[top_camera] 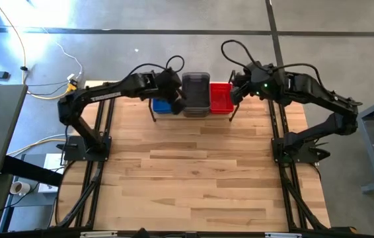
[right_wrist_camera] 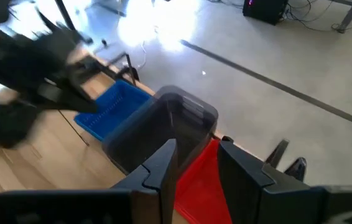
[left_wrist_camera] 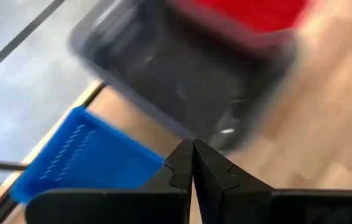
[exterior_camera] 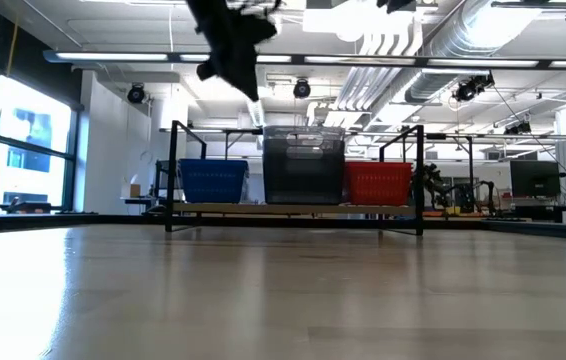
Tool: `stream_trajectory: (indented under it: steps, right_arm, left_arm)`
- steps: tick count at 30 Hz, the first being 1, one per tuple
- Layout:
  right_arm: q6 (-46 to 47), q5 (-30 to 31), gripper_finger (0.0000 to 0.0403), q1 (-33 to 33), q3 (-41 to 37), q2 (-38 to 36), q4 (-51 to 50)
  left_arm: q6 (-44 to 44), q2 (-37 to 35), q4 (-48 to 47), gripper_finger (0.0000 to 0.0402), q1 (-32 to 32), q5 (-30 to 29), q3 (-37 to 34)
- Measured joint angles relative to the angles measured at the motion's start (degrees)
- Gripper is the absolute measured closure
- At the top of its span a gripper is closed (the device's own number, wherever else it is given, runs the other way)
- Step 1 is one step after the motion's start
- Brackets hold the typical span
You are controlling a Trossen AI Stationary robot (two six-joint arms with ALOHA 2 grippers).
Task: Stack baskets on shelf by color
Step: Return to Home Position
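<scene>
Wooden table (exterior_camera: 283,290), foreground. On the shelf (exterior_camera: 420,170) at its far edge: blue basket (exterior_camera: 211,180), grey basket (exterior_camera: 303,165), red basket (exterior_camera: 378,183). Left gripper (left_wrist_camera: 193,146), fingers together, hovers over blue and grey; right gripper (right_wrist_camera: 198,149), fingers apart, near red. Stacking appears complete; arm retraction seems left.

Free: table (top_camera: 193,178), across the high view's lower two-thirds.
Blocked: shelf (exterior_camera: 263,208) with baskets (top_camera: 195,92), upper centre.
Overhead: left arm (top_camera: 108,89) and right arm (top_camera: 306,86) converge there.
</scene>
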Motion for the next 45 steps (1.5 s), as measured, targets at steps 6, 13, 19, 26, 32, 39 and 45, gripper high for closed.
stream_trajectory:
  steps: [6,13,19,26,32,39,45]
  right_arm:
    - [2.14,0.17,0.0304,0.27,-0.47,1.31,-5.35]
    - [8.95,-0.04,0.0304,2.44,-9.25,1.64,-3.49]
    - [11.82,-0.25,0.0304,5.16,-16.55,1.59,1.68]
    - [11.55,-4.32,0.0304,7.44,-23.17,1.51,12.05]
    - [6.91,-9.04,0.0304,8.85,-25.81,1.51,21.55]
    - [4.08,-9.29,0.0304,8.94,-25.81,0.56,27.09]
    - [4.07,-10.27,0.0304,8.96,-25.81,-0.63,27.69]
  left_arm:
    - [0.46,-6.05,-1.45,0.0401,-4.37,1.57,-0.09]
    - [-2.03,-16.49,0.50,0.0401,-8.55,0.22,-10.19]
    - [-5.17,-27.38,7.20,0.0401,-12.25,0.37,-20.76]
    - [-7.25,-39.76,13.76,0.0401,-18.08,0.37,-32.68]
    - [-9.11,-50.15,17.83,0.0401,-22.55,-0.35,-41.96]
    - [-9.42,-61.52,20.82,0.0401,-26.84,-0.64,-52.54]
    - [-6.69,-71.31,26.06,0.0401,-29.28,-0.72,-61.24]
